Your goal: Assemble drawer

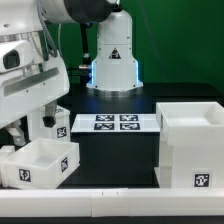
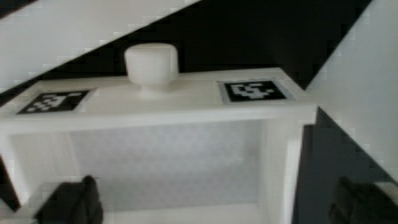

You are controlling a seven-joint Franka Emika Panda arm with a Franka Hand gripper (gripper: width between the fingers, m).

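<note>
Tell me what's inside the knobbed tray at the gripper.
The tray looks empty: only its bare white inside shows. The gripper's dark fingers cover two corners, so those cannot be checked.

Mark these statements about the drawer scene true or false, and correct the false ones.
1. The large shell stands at the exterior view's right. True.
2. A tray already sits inside the shell. False: the tray stands at the exterior view's left, well apart from the shell.
3. The marker board shows four tags. True.
4. The tray in the wrist view carries two knobs. False: it has one knob, standing between two tags.
5. The hand is shut. False: its fingers stand wide apart.
</note>
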